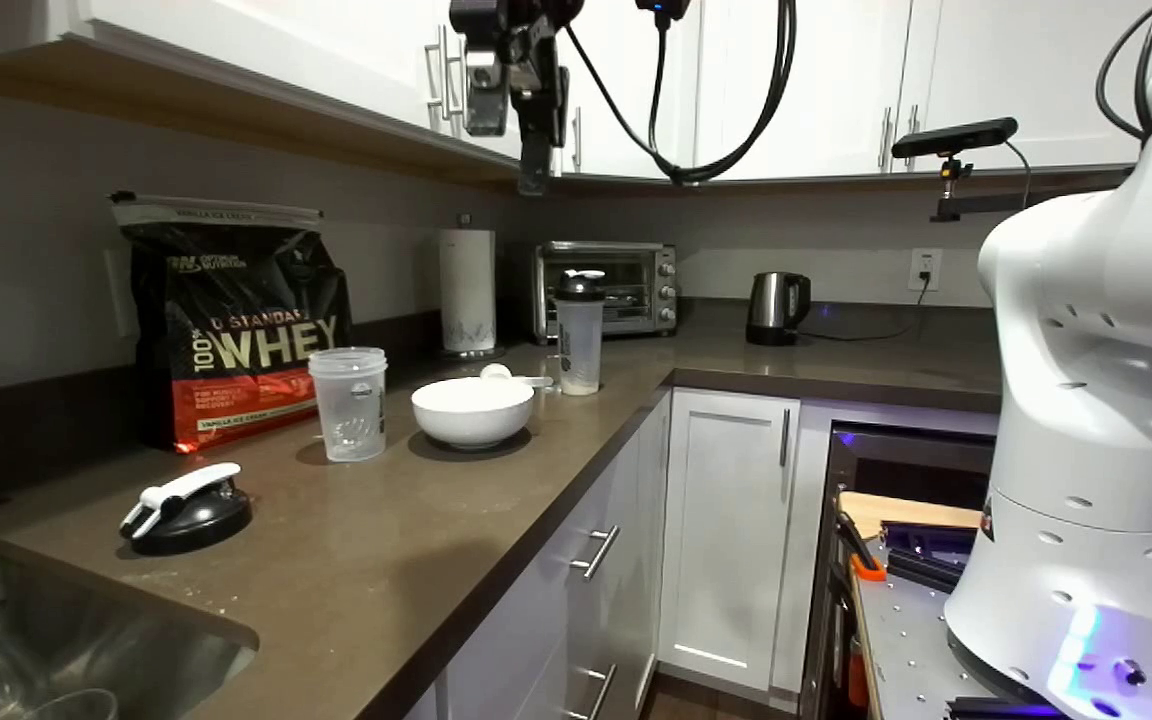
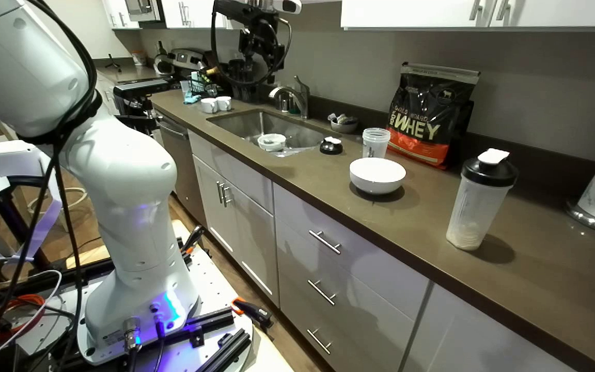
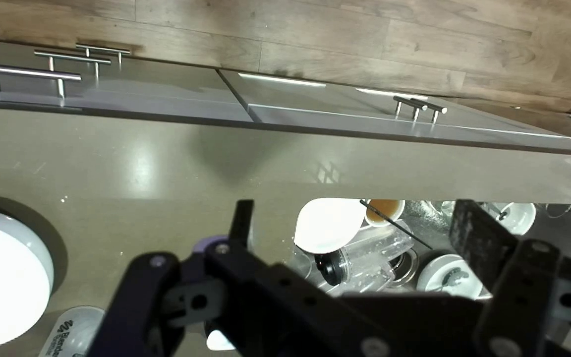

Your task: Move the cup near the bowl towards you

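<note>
The cup, a clear tapered tumbler (image 1: 348, 408), stands upright on the counter beside the bowl, a small gap apart. It also shows in an exterior view (image 2: 375, 143), its lower part hidden behind the bowl. In the wrist view the cup (image 3: 73, 331) is at the bottom left, partly hidden by a gripper finger. The white round bowl (image 1: 473, 412) also shows in an exterior view (image 2: 377, 175) and at the left edge of the wrist view (image 3: 5, 282). My gripper (image 1: 511, 150) is high above the counter, away from the cup. In the wrist view its fingers (image 3: 355, 220) are wide apart and empty.
A whey bag (image 1: 236, 330) stands behind the cup. A black lid (image 1: 191, 515) lies near the sink (image 2: 215, 121), which holds dishes. A shaker bottle (image 2: 481, 201) stands beyond the bowl. Upper cabinets (image 1: 336, 60) hang near gripper height. A paper towel roll (image 1: 468, 290) stands farther back.
</note>
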You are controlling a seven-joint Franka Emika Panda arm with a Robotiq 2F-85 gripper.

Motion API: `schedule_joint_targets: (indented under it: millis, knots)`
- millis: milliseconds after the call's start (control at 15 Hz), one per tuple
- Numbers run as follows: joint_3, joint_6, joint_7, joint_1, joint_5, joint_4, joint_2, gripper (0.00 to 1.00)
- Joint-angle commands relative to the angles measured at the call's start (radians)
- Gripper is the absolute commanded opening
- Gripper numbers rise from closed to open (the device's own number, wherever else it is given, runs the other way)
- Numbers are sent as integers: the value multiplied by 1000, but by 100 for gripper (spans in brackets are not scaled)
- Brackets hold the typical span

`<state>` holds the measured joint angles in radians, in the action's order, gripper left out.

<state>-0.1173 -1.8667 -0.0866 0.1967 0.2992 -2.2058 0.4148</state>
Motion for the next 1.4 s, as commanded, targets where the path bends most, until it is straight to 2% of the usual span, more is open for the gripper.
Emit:
schedule_joint_targets:
  millis: [0, 333, 933, 1267, 1333]
  knots:
    - [-18, -65, -2, -30, -29, 18, -47, 100]
    - [-19, -209, -10, -55, -110, 42, -136, 100]
    - [4, -503, -73, -126, -343, 116, -330, 100]
    - [39, -558, -133, -142, -413, 183, -459, 100]
    - [47, -544, -120, -138, -380, 203, -481, 100]
